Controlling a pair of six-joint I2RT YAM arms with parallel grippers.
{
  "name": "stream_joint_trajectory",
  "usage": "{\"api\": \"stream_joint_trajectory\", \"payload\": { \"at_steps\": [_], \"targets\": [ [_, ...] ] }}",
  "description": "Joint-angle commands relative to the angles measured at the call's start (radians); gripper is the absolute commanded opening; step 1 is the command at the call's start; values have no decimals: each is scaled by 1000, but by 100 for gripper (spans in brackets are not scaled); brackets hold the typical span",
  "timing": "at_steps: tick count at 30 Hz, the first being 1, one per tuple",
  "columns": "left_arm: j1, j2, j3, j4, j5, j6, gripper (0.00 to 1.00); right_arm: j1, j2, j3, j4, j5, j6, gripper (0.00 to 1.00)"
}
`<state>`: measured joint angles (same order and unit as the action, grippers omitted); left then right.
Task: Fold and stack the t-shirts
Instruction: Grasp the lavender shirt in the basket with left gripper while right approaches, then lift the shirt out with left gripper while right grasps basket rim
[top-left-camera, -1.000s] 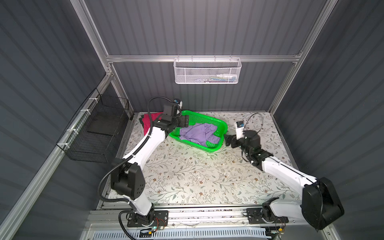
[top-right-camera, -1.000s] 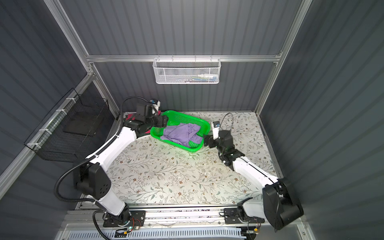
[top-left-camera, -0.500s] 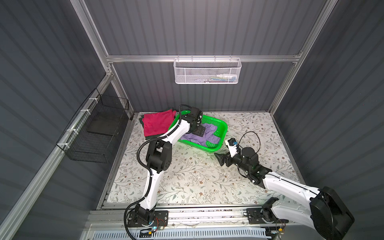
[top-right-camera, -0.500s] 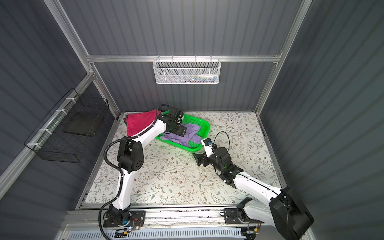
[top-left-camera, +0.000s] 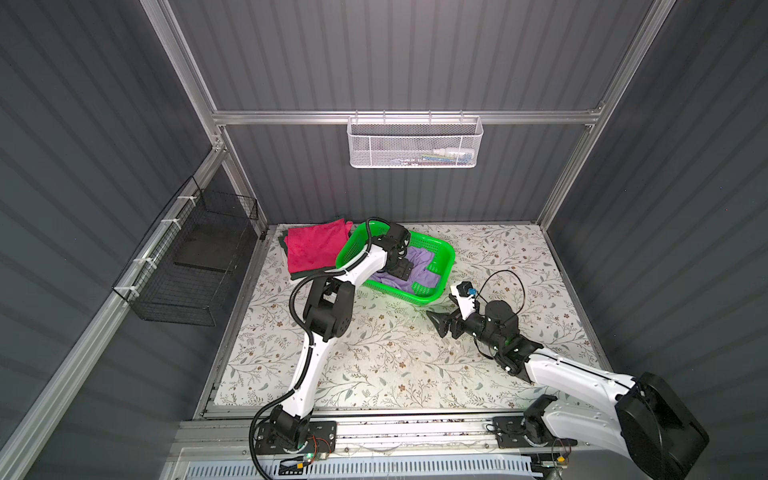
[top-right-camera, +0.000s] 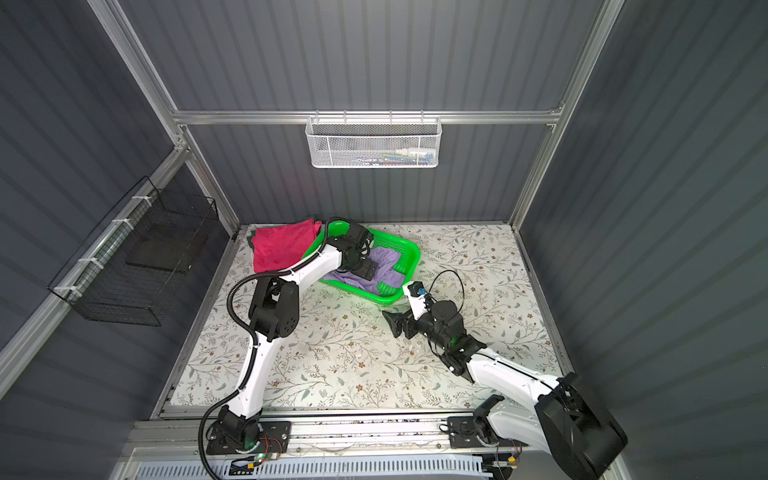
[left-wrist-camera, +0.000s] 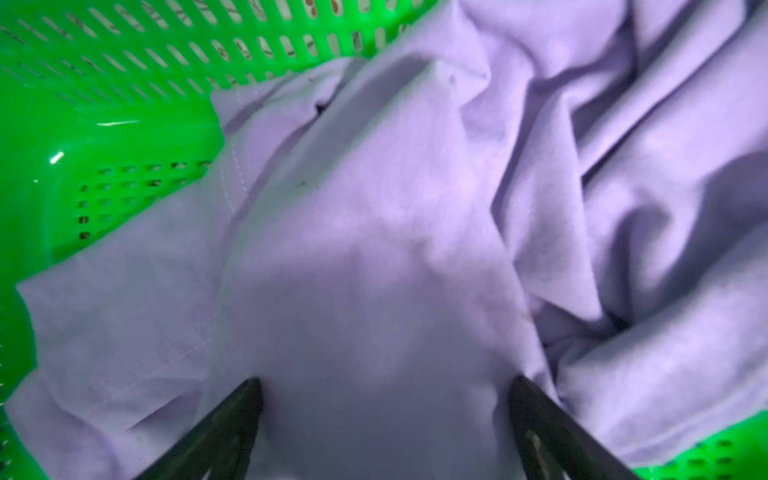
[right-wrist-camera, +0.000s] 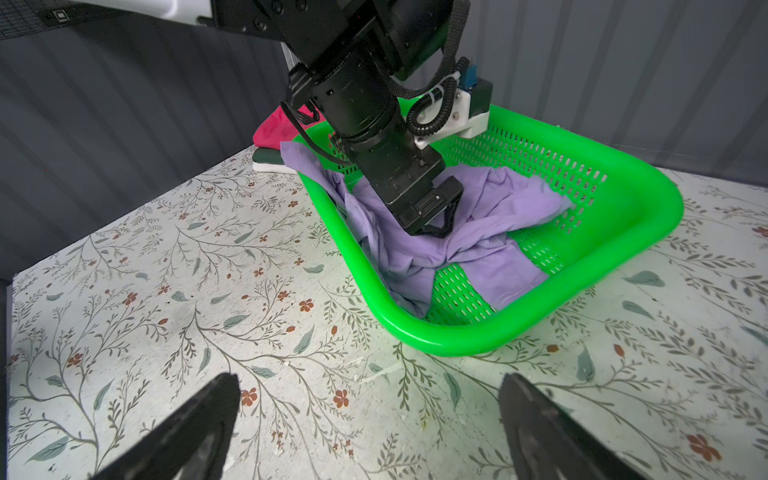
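A crumpled lavender t-shirt (top-left-camera: 420, 266) (top-right-camera: 386, 261) (right-wrist-camera: 490, 208) lies in the bright green basket (top-left-camera: 415, 297) (top-right-camera: 386, 299) (right-wrist-camera: 457, 336). My left gripper (top-left-camera: 402, 272) (top-right-camera: 366, 269) (left-wrist-camera: 384, 380) (right-wrist-camera: 432, 228) is down inside the basket. It is open, with both fingertips pressed into the lavender cloth (left-wrist-camera: 374, 249) and a bulge of it between them. A folded magenta t-shirt (top-left-camera: 316, 249) (top-right-camera: 280, 249) (right-wrist-camera: 274, 129) rests on a dark green one (top-left-camera: 306, 273) (right-wrist-camera: 266, 156) at the back left. My right gripper (top-left-camera: 436, 324) (top-right-camera: 392, 324) (right-wrist-camera: 370, 378) hovers open and holds nothing, over the table in front of the basket.
The floral table cover (top-left-camera: 374, 365) spreads out in front of the basket. A black wire basket (top-left-camera: 195, 257) hangs on the left wall and a white mesh basket (top-left-camera: 413, 143) on the back wall. A white layer (right-wrist-camera: 270, 167) shows under the stack.
My left gripper has swung from the stack at the back left into the basket and down onto the lavender t-shirt. My right gripper has drawn back from the basket's side toward the front.
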<state>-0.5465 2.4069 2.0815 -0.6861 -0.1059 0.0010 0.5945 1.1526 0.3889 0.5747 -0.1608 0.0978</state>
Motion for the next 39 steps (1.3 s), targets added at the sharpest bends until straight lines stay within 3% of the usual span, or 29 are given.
{"api": "stream_joint_trajectory", "payload": {
  "at_steps": [1,7,14,22,32,39],
  "targets": [
    [-10,8,-24,19,-16,14,87,4,17,27,-12,30,6,99],
    [-10,20,0,17,24,17,41,4,37,34,-24,72,6,99],
    [-10,-67,20,54,70,-14,2,3,42,48,-54,104,10,99],
    [-10,-378,-110,218,-18,-32,0,0,41,68,-112,175,23,99],
    [-10,-901,-394,496,-371,101,0,-4,41,75,-136,208,26,99],
    [-9,-1101,-552,372,-525,99,0,-4,33,107,-198,159,22,99]
  ]
}}
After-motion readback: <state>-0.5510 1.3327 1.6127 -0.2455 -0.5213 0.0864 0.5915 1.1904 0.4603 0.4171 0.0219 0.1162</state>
